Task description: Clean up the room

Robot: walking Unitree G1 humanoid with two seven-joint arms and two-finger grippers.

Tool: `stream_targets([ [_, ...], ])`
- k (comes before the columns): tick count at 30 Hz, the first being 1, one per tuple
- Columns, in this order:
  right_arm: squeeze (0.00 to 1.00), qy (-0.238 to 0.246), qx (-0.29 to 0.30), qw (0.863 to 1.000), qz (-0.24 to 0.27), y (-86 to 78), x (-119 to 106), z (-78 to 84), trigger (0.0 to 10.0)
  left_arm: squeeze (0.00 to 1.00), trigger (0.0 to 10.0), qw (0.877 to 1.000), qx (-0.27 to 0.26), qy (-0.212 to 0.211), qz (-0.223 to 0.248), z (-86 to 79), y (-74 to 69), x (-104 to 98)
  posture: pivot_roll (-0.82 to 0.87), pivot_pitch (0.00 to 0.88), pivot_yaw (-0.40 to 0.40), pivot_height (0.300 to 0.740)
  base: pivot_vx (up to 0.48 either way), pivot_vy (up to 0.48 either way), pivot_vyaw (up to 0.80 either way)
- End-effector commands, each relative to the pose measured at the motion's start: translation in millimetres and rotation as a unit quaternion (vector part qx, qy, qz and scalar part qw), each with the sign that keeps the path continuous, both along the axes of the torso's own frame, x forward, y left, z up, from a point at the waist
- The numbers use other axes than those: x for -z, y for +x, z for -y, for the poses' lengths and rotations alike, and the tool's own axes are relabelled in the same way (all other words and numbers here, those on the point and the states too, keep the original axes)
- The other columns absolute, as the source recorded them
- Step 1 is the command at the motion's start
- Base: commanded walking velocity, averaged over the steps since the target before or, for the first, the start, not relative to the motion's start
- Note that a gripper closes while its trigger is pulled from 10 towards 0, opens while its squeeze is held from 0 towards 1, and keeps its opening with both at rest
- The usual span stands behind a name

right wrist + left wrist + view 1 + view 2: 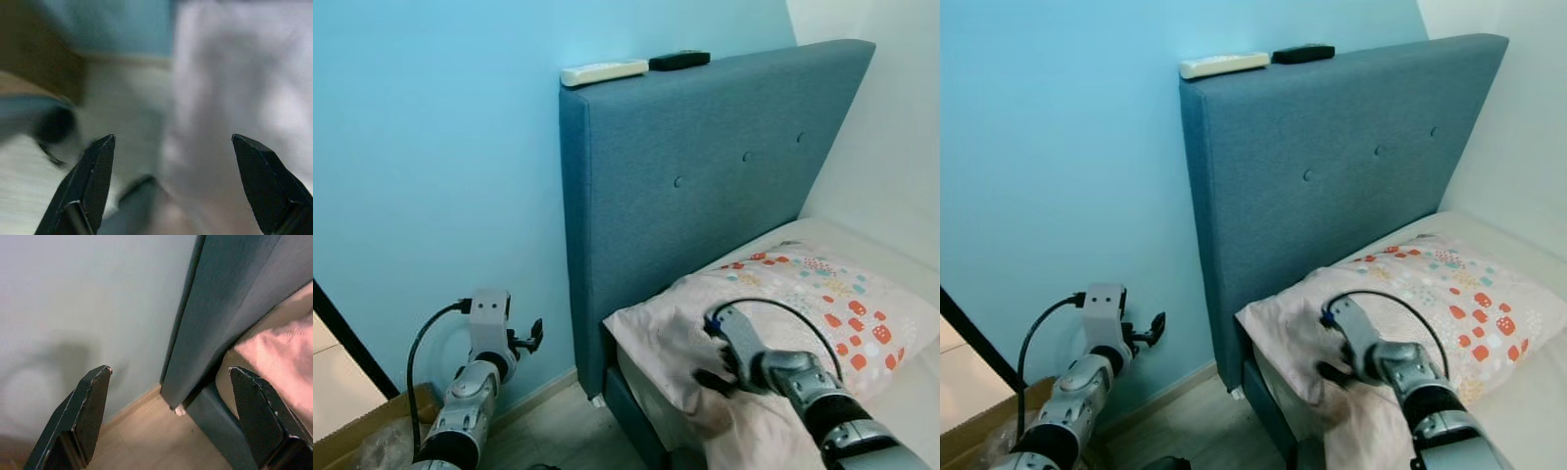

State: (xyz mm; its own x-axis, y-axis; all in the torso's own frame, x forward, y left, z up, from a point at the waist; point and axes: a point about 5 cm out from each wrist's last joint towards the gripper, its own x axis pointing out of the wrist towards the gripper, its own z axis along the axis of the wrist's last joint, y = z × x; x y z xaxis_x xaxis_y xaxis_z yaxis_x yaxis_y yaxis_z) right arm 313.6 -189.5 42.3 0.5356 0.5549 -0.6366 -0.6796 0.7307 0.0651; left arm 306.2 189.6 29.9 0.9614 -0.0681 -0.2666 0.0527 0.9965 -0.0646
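Note:
A pink pillow with coloured spots lies at the head of the bed, against the blue-grey headboard. My right gripper is open and hovers over the pillow's near corner by the bed's edge, holding nothing. On top of the headboard rest a white remote and a black remote. My left gripper is open and empty. It is held low beside the bed and points at the gap between the light blue wall and the headboard's side.
The white mattress runs off to the right. Wooden floor shows beside the bed's base. A cardboard box sits at the lower left by a dark strip along the wall.

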Motion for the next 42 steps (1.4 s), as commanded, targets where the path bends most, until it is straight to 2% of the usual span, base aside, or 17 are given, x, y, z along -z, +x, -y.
stream_targets([
  [1, 0.00, 0.037, 0.000, 0.999, 0.001, -0.4, -2.6, -3.0, 10.0, 0.00, 10.0, 1.000, -0.004, 0.008, -0.018, -7.1, -4.1, 6.3, -0.05, 0.000, -0.050, 0.616, 0.000, 0.000, 0.00],
  [6, 0.00, 0.033, 0.004, 0.999, 0.012, 1.5, -1.8, -6.7, 10.0, 0.00, 10.0, 0.999, -0.012, 0.013, -0.029, -13.3, -6.7, 9.5, -0.05, 0.000, -0.051, 0.616, 0.000, 0.000, 0.00],
  [8, 0.00, 0.056, 0.064, 0.996, 0.040, 10.4, -3.8, -14.4, 10.0, 0.00, 10.0, 0.999, -0.021, 0.021, -0.042, -21.0, -11.0, 14.0, -0.06, 0.000, -0.052, 0.616, 0.000, 0.000, 0.00],
  [11, 0.00, 0.078, 0.097, 0.991, 0.051, 13.9, -4.7, -19.1, 10.0, 0.00, 10.0, 0.998, -0.025, 0.024, -0.048, -24.0, -12.9, 16.0, -0.06, 0.000, -0.053, 0.616, 0.000, 0.000, 0.00],
  [13, 0.00, 0.137, 0.166, 0.976, 0.046, 12.1, 4.3, -37.0, 10.0, 0.00, 10.0, 0.997, -0.036, 0.029, -0.063, -28.9, -17.0, 20.9, -0.05, 0.000, -0.054, 0.626, 0.000, 0.000, 0.00],
  [14, 0.00, 0.151, 0.187, 0.970, 0.038, 9.5, 9.5, -43.0, 10.0, 0.00, 10.0, 0.996, -0.039, 0.031, -0.070, -29.8, -18.1, 22.8, -0.05, 0.000, -0.054, 0.631, 0.000, 0.000, 0.00],
  [15, 0.00, 0.151, 0.187, 0.970, 0.038, 9.5, 9.5, -43.0, 10.0, 0.00, 10.0, 0.996, -0.039, 0.031, -0.070, -29.8, -18.1, 22.8, -0.05, 0.000, -0.054, 0.631, 0.000, 0.000, 0.00],
  [19, 0.00, 0.182, 0.235, 0.955, -0.002, -4.6, 28.7, -54.1, 10.0, 0.00, 10.0, 0.993, -0.050, 0.035, -0.097, -30.0, -22.1, 30.1, -0.05, 0.000, -0.054, 0.651, 0.000, 0.000, 0.00],
  [21, 0.00, 0.180, 0.229, 0.957, -0.011, -9.5, 33.8, -58.1, 10.0, 0.00, 10.0, 0.993, -0.057, 0.029, -0.102, -29.6, -22.2, 31.2, -0.05, 0.000, -0.056, 0.656, 0.000, 0.000, 0.00],
  [23, 0.00, 0.190, 0.207, 0.959, -0.027, -19.1, 41.8, -69.6, 10.0, 0.00, 10.0, 0.991, -0.094, -0.036, -0.089, -26.9, -14.4, 25.5, -0.05, 0.000, -0.060, 0.666, 0.000, 0.000, 0.00],
  [24, 0.00, 0.190, 0.207, 0.959, -0.027, -19.1, 41.8, -69.6, 10.0, 0.00, 10.0, 0.991, -0.094, -0.036, -0.089, -26.9, -14.4, 25.5, -0.05, 0.000, -0.060, 0.666, 0.000, 0.000, 0.00],
  [26, 0.00, 0.193, 0.189, 0.962, -0.040, -27.3, 48.5, -80.7, 10.0, 0.00, 10.0, 0.992, -0.094, -0.055, -0.064, -19.8, -2.8, 14.8, -0.05, 0.000, -0.066, 0.676, 0.000, 0.000, 0.00],
  [29, 0.00, 0.147, 0.171, 0.973, -0.052, -39.1, 60.6, -86.0, 10.0, 0.00, 10.0, 0.996, -0.065, -0.020, -0.062, -11.4, 1.6, 12.1, -0.05, 0.000, -0.066, 0.691, 0.000, 0.000, 0.00],
  [31, 0.00, 0.138, 0.184, 0.971, -0.057, -41.1, 63.8, -83.5, 10.0, 0.00, 10.0, 0.996, -0.057, 0.001, -0.074, -9.8, -1.8, 16.8, -0.05, 0.000, -0.064, 0.701, 0.000, 0.000, 0.00],
  [35, 0.00, 0.113, 0.191, 0.974, -0.051, -40.2, 64.9, -72.6, 10.0, 0.00, 10.0, 0.993, -0.063, 0.011, -0.100, -12.7, -9.2, 25.7, -0.06, 0.000, -0.058, 0.716, 0.000, 0.000, 0.00],
  [42, 0.00, 0.111, 0.184, 0.975, -0.056, -42.8, 66.9, -73.0, 10.0, 0.00, 10.0, 0.992, -0.069, 0.003, -0.102, -14.4, -10.9, 27.2, -0.06, 0.000, -0.060, 0.740, 0.000, 0.000, 0.00],
])
